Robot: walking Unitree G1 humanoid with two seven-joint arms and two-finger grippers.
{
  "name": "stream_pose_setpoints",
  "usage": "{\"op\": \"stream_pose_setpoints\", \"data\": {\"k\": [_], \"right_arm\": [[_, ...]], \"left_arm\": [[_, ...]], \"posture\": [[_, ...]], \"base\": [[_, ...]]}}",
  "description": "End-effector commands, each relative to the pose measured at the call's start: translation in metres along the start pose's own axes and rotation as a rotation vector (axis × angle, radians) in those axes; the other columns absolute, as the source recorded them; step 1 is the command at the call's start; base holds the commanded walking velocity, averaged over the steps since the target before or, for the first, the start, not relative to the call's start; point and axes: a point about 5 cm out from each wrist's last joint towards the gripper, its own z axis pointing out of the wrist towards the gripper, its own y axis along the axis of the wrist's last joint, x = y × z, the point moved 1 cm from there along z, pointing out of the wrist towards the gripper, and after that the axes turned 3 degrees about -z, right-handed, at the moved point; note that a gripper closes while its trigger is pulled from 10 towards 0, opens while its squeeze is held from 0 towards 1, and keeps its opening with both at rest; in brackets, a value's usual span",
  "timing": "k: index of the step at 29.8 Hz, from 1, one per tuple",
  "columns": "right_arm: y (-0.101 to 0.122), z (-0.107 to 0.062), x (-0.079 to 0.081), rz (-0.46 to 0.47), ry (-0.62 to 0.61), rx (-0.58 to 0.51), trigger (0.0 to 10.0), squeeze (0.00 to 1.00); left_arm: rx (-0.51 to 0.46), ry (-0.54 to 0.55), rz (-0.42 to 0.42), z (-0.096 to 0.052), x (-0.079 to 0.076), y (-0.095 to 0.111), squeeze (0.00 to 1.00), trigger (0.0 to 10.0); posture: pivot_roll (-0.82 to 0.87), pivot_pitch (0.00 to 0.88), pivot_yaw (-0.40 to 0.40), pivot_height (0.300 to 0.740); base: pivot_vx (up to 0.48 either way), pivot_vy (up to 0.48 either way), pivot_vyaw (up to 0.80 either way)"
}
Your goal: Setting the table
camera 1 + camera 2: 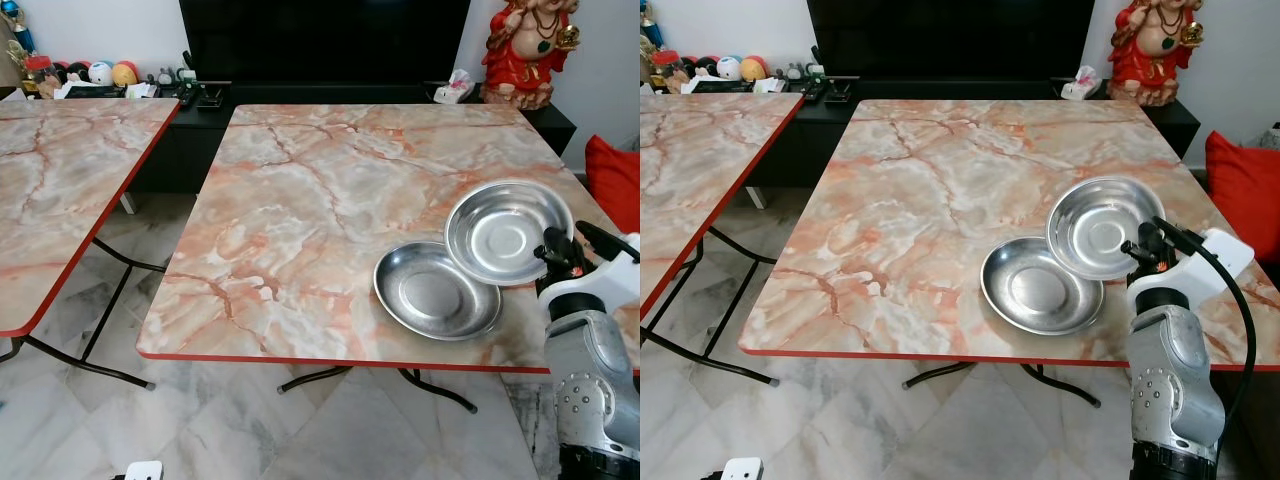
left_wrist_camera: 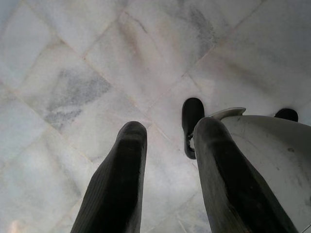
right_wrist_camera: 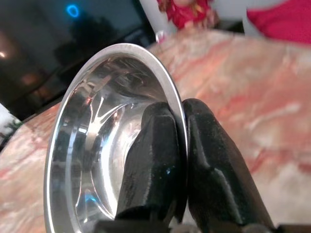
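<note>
Near the right front corner of the marble tabletop (image 1: 300, 200), upper steel plate (image 1: 508, 230) held tilted by its rim, right gripper (image 3: 181, 145) jaws clenched on it, overlapping lower steel plate (image 1: 436, 290) lying flat, left gripper (image 2: 167, 170) hung over floor tiles (image 2: 73, 73), jaws parted.

Living room of a home, used for dining. Two folding tables with marble-print tops and red edging: one central (image 1: 330, 220), one at left (image 1: 60, 190). Pale marble floor tiles (image 1: 200, 420). Large dark television (image 1: 320, 40) on a low black console (image 1: 200, 110). Red figurine (image 1: 525, 50), tissue pack (image 1: 455, 88), small toys (image 1: 100, 73) on the console. Red cushion (image 1: 612, 180) at right.
</note>
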Motion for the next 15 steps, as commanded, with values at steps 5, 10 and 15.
{"op": "stream_pose_setpoints", "data": {"k": [5, 10, 15], "right_arm": [[-0.005, 0.005, 0.007, 0.034, 0.040, 0.085, 10.0, 0.00], [-0.021, 0.008, 0.005, 0.014, 0.015, 0.172, 10.0, 0.00], [-0.032, 0.011, 0.014, 0.033, 0.067, 0.229, 10.0, 0.00]], "left_arm": [[0.017, 0.007, -0.002, -0.001, 0.004, -0.004, 0.00, 10.0], [0.020, 0.005, -0.005, -0.001, 0.004, -0.004, 0.00, 10.0], [0.020, 0.003, -0.004, -0.001, 0.003, -0.004, 0.00, 10.0]], "posture": [[0.00, 0.019, 0.003, 0.736], [0.01, 0.020, 0.002, 0.736], [0.01, 0.022, 0.004, 0.736]], "base": [[0.000, 0.000, 0.00], [0.000, 0.000, 0.00], [0.000, 0.000, 0.00]]}}
